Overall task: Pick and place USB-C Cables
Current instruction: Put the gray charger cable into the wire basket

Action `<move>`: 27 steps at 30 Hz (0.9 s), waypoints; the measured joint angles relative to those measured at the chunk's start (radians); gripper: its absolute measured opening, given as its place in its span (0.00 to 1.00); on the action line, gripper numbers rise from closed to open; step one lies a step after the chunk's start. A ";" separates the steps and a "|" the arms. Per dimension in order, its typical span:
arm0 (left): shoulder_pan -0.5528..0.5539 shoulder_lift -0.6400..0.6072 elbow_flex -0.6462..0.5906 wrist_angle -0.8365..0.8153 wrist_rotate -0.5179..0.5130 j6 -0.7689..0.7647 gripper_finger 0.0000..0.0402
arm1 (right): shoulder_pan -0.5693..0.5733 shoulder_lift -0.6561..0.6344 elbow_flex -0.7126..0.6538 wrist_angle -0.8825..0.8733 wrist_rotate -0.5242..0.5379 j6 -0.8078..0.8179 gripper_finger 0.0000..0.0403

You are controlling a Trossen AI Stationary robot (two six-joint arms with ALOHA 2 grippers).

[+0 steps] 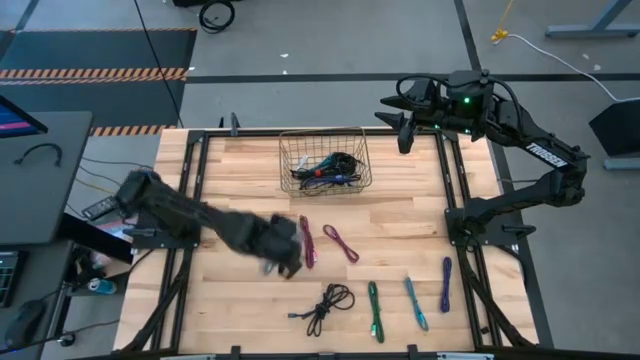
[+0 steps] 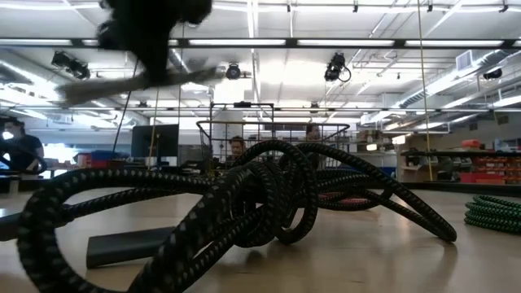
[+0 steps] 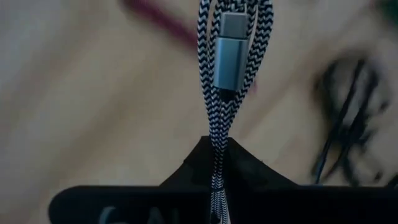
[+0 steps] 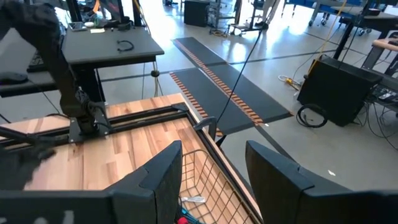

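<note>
While the left gripper (image 3: 217, 180) pinches shut on a black-and-white braided USB-C cable (image 3: 231, 68), the folded loops and a silver plug stand up past its fingers, clear above the desk (image 1: 240, 300). From overhead that gripper (image 1: 283, 252) sits mid-desk, just beside a magenta cable (image 1: 307, 242), with a second magenta cable (image 1: 341, 243) a little further right. Nearer the front edge lie a black cable bundle (image 1: 327, 306), a green cable (image 1: 374, 310), a teal cable (image 1: 416, 303) and a purple cable (image 1: 445, 284), all spread apart in a row. Up at the back, a wire basket (image 1: 290, 150) holds a tangle of dark cables (image 1: 330, 168). Off to the basket's right hangs the right gripper (image 1: 402, 112), jaws apart and holding nothing.
</note>
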State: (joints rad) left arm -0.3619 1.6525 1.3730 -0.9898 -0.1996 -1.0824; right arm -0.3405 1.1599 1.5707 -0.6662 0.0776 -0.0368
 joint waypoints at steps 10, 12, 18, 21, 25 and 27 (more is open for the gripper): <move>0.254 -0.067 0.383 -0.305 -0.320 0.504 0.05 | 0.000 0.000 0.000 0.061 0.000 -0.008 0.45; 0.325 -0.067 0.424 -0.271 -0.331 0.637 0.05 | 0.000 0.000 0.000 0.088 -0.001 -0.008 0.45; 0.547 -0.061 0.450 -0.108 -0.219 0.969 0.05 | 0.000 0.000 0.000 0.162 -0.003 0.015 0.45; 0.640 -0.031 0.450 -0.065 -0.092 1.062 0.05 | 0.000 0.000 0.000 0.179 -0.003 0.016 0.45; 0.714 0.032 0.450 -0.049 -0.023 1.172 0.05 | 0.000 0.000 0.000 0.195 -0.003 0.018 0.45; 0.737 0.073 0.450 -0.045 0.019 1.223 0.05 | 0.000 0.000 0.000 0.212 -0.003 0.018 0.45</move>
State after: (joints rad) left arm 0.3755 1.7252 1.8229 -1.0346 -0.1811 0.1409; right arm -0.3405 1.1599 1.5707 -0.4540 0.0750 -0.0185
